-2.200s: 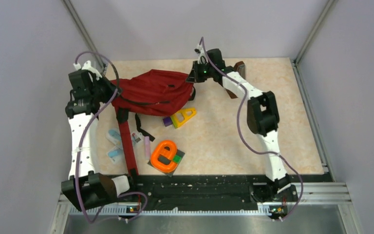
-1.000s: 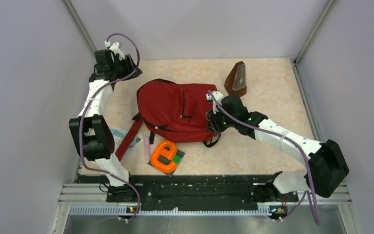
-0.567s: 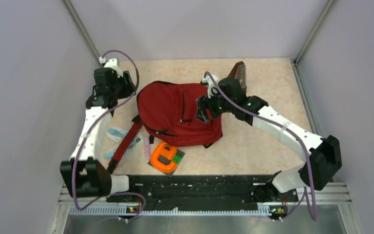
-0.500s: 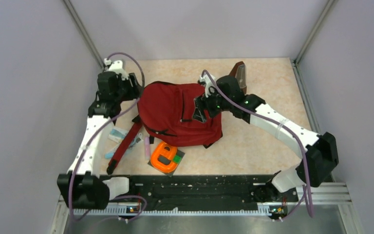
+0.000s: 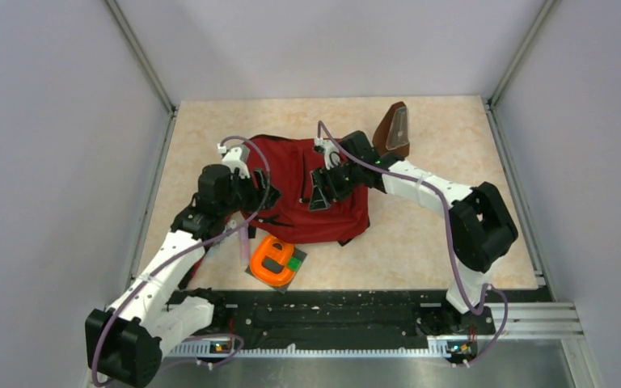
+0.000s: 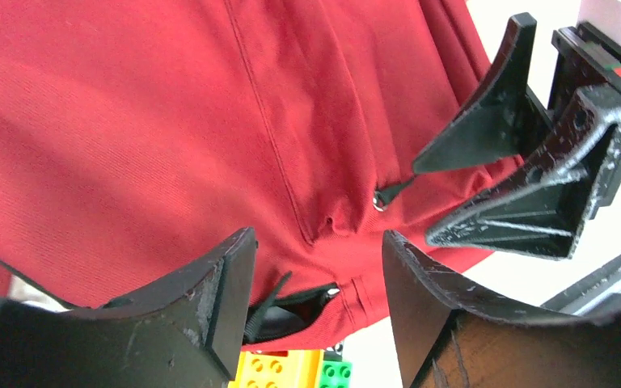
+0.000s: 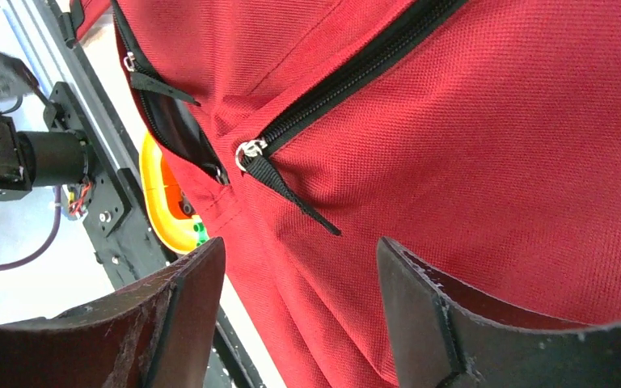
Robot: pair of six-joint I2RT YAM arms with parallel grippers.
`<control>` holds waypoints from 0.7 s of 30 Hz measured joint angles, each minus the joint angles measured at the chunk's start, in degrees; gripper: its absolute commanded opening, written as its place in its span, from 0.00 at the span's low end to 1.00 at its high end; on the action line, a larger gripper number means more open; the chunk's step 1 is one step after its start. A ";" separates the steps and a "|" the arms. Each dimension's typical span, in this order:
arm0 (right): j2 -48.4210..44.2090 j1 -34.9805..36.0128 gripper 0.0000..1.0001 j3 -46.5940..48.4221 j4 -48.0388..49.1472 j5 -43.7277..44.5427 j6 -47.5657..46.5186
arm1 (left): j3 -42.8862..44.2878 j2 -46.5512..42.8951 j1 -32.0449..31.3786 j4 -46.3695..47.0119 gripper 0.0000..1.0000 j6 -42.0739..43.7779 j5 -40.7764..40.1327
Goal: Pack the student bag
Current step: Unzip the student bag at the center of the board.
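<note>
**Both tools apart above the bag; zip pull lies nearest the right tool**

**Top view.** The bag (image 5: pixel 287 166) lies flat on the counter (image 5: pixel 453 202), left of centre and toward the far side. The left tool (image 5: pixel 257 196) is over its near-left part and the right tool (image 5: pixel 321 192) over its middle-right part. They face each other across the fabric. An orange toy (image 5: pixel 273 259) lies just beside the bag's near edge. A brown metronome (image 5: pixel 394 129) stands just past its far-right corner.

**Left wrist view.** The jaws stand apart with red fabric, a zip pull and some toy bricks beneath the gap. A small zip ring (image 6: pixel 382 198) lies just off the right tool's fingertip, ahead of the left tool.

**Right wrist view.** The jaws stand apart and hold nothing. The zip slider (image 7: pixel 251 151) sits ahead of the gap, slightly toward the left finger. The closed zip runs from it to the upper right. The black pull tab (image 7: pixel 287 190) trails to the lower right, slantwise to the gap.

**Assessment.** The right tool is the nearer one to the pull. Taking it would probably need a short advance and a turn, so that the jaws straddle the tab. Whether either tool touches the fabric cannot be told.
</note>
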 measured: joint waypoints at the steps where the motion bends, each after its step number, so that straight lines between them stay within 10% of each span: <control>1: 0.15 0.00 0.64 0.00 0.13 -0.39 -0.04 | -0.83 -0.63 -0.68 0.28 0.63 -0.79 0.26; 7: 0.94 0.00 0.43 0.00 2.16 -2.03 -0.57 | -3.39 -2.75 -2.43 1.68 0.63 -2.82 0.61; 13: 2.54 0.00 0.00 0.48 2.21 -3.23 -1.44 | -3.87 -2.75 -3.43 1.88 0.63 -4.15 -0.98; 21: 2.51 0.00 0.00 0.50 2.86 -3.08 -0.63 | -2.69 1.27 -6.64 1.40 0.65 -2.38 -3.43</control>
